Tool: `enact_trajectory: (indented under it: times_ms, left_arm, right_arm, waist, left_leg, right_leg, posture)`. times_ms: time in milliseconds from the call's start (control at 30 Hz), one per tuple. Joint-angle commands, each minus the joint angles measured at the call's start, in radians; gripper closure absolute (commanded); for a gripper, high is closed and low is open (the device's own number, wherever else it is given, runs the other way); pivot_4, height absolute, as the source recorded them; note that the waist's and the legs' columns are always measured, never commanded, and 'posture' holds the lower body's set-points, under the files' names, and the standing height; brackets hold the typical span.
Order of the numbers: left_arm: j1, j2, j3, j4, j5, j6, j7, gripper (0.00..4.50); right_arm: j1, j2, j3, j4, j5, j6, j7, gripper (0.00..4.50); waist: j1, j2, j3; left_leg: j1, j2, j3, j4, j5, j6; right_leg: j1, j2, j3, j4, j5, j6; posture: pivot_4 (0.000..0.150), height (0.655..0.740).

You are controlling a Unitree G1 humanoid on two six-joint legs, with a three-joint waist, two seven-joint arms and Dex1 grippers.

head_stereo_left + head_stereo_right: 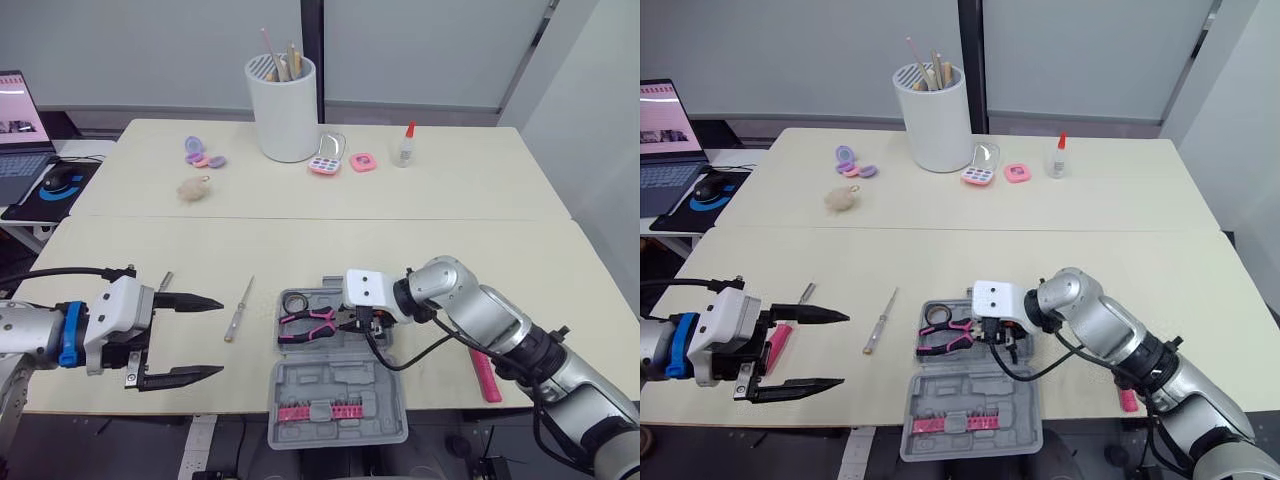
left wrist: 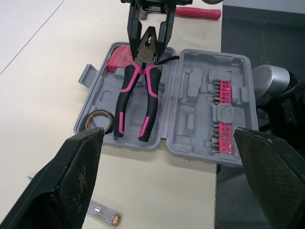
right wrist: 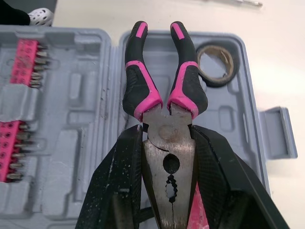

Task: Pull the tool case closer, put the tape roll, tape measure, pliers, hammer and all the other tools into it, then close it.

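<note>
The grey tool case (image 1: 340,428) lies open at the table's near edge, with a strip of pink bits (image 1: 320,411) in its nearer half. In the farther half lie a tape roll (image 1: 296,302) and the pink-and-black pliers (image 1: 310,322). My right gripper (image 1: 350,322) is shut on the pliers' metal head (image 3: 164,162), with the handles resting in the tray. A pink-red item (image 2: 119,56) sits under that head. A small screwdriver (image 1: 240,309) lies left of the case. The pink hammer handle (image 1: 484,376) lies on the near side of my right arm. My left gripper (image 1: 215,338) hangs open at the left, above a pink tool (image 1: 778,345).
On the far table stand a white holder (image 1: 282,108) with sticks, a glue bottle (image 1: 404,146), small pink and purple cases (image 1: 327,160) and a fluffy ball (image 1: 193,189). A laptop (image 1: 18,130) and a mouse (image 1: 60,182) sit at far left. The pink tool's metal shaft (image 1: 165,282) lies by my left gripper.
</note>
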Motion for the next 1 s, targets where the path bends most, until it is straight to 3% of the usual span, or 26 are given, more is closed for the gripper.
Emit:
enact_trajectory:
  times_ms: [33,933,1000]
  left_arm:
    - [0.0,0.012,0.012,-0.004,0.002,-0.027,0.0,0.0]
    - [0.012,0.011,-0.015,-0.067,-0.009,0.0,0.029,0.0]
    - [0.011,0.011,-0.017,-0.067,-0.009,0.001,0.031,0.0]
  right_arm:
    - [-0.009,0.011,-0.002,-0.007,-0.02,-0.027,-0.008,3.22]
    - [0.071,0.057,0.036,0.119,-0.099,-0.113,-0.016,3.22]
    - [0.066,0.059,0.026,0.117,-0.093,-0.116,-0.012,2.51]
  waist:
    - [0.0,0.0,0.0]
    - [-0.001,0.0,0.0]
    - [-0.001,0.0,0.0]
  left_leg:
    - [0.0,0.0,0.0,0.0,0.0,0.0]
    - [0.0,0.0,0.0,0.0,0.0,0.0]
    - [0.0,0.0,0.0,0.0,0.0,0.0]
  right_leg:
    - [0.0,0.0,0.0,0.0,0.0,0.0]
    - [0.0,0.001,0.0,0.0,0.0,0.0]
    - [0.0,0.001,0.0,0.0,0.0,0.0]
  posture:
    - [0.15,0.74]
    - [0.15,0.74]
    - [0.15,0.74]
